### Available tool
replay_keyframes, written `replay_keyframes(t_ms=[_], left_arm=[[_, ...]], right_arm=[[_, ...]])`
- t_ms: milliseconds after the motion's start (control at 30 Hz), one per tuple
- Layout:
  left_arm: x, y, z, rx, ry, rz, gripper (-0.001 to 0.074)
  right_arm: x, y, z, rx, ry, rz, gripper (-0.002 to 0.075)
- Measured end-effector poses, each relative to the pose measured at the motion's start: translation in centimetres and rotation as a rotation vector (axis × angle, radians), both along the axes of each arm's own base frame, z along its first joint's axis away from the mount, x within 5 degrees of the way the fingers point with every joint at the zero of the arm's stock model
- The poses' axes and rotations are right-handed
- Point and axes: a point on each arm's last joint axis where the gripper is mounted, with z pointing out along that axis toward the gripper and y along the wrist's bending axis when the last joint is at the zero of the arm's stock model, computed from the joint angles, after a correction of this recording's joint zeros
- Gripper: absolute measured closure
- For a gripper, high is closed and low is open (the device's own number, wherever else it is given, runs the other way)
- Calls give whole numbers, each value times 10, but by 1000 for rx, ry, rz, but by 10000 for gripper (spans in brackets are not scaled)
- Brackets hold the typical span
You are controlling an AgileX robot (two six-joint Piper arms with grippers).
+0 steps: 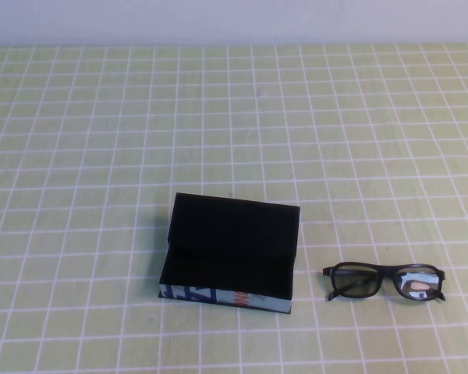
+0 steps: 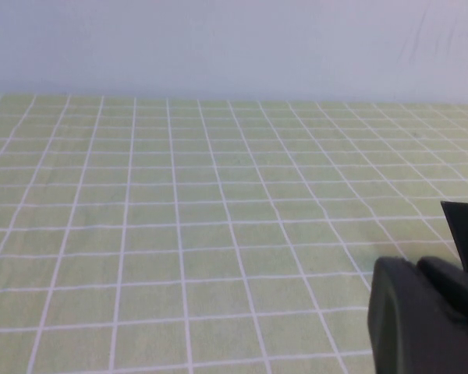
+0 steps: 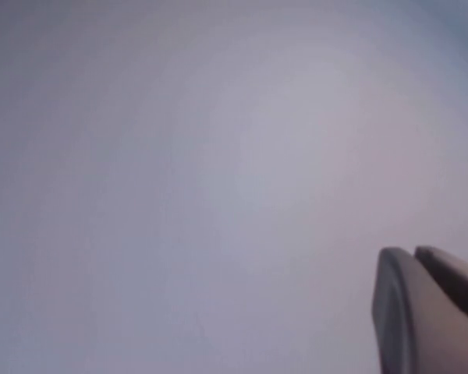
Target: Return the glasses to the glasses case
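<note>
The glasses case (image 1: 230,251) stands open at the table's front middle. Its lid is raised at the back, its black inside is empty, and its printed front (image 1: 218,297) faces me. The black-rimmed glasses (image 1: 384,281) lie on the cloth just right of the case, apart from it, lenses facing the front. Neither arm shows in the high view. My left gripper (image 2: 417,265) hangs low over bare cloth, fingers together and empty. My right gripper (image 3: 413,251) points at a blank pale wall, fingers together and empty.
A green cloth with a white grid (image 1: 234,125) covers the table up to a pale wall at the back. A black corner (image 2: 466,234) juts in at the left wrist view's edge; I cannot tell what it is.
</note>
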Motion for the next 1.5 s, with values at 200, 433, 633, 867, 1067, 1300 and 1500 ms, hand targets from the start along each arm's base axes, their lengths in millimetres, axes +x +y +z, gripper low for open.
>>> replay_keyframes(t_ms=[200, 433, 633, 867, 1067, 1300, 1500], left_arm=[[0, 0, 0, -1, -4, 0, 738], [0, 0, 0, -1, -8, 1, 738], [0, 0, 1, -2, -12, 1, 738], [0, 0, 1, -2, -12, 1, 738], [0, 0, 1, -4, -11, 1, 738], [0, 0, 1, -14, -10, 0, 738], [0, 0, 5, -101, -40, 3, 738]], right_arm=[[-19, -2, 52, 97, -110, 67, 743], [-32, 2, 122, 137, 32, 147, 743], [20, 9, 151, 103, 489, 171, 743], [81, 14, 133, 179, 809, 234, 743], [114, 27, 105, 161, 1075, 322, 743], [164, 44, 84, -248, 1363, 369, 743], [204, 72, 87, -699, 1451, 512, 743]])
